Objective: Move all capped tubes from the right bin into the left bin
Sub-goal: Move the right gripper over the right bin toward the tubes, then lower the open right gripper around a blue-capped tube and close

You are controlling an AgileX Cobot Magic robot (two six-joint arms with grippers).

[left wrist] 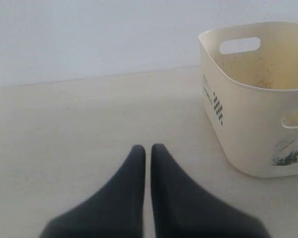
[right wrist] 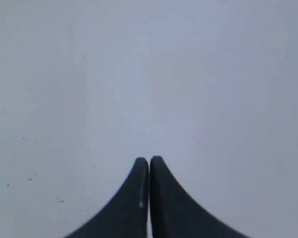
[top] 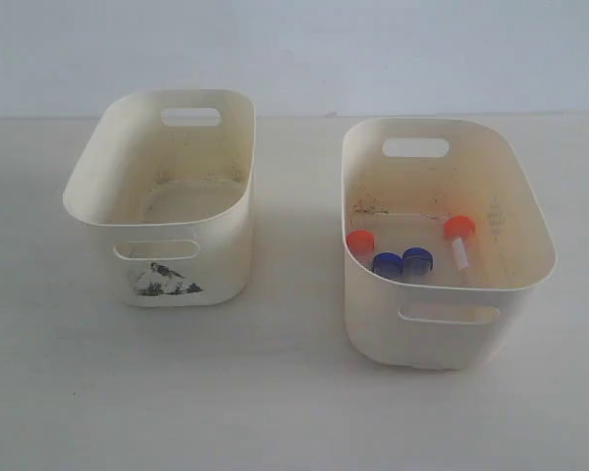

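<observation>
We are finding the capped tubes only in the exterior view, where all four are lying inside the right bin [top: 442, 343]: one orange-capped tube [top: 360, 241] is sitting against the bin's near left wall, a first blue-capped tube [top: 387, 264] and a second blue-capped tube [top: 417, 260] are touching each other just beside it, and the other orange-capped tube [top: 460, 235] is lying a little apart toward the right, its clear body pointing at the near wall. The near rim is hiding the bodies of the first three, so we cannot tell whether they are upright or tilted. The same view is showing the left bin [top: 88, 182] standing well apart from the right one on the pale table [top: 275, 412], with its black smudged mark [top: 165, 282] under the near handle slot [top: 157, 250]. Only the wrist views are giving us the tools. In the left wrist view the left gripper [left wrist: 148, 148] is hovering low over the table with its dark fingers drawn together on themselves, near the left bin, and this view is also revealing a small checkered marking [left wrist: 217, 106] on a side wall that the exterior view is not showing. In the right wrist view the right gripper [right wrist: 149, 161] is pressed closed on itself too, facing a plain pale surface that we cannot identify.
</observation>
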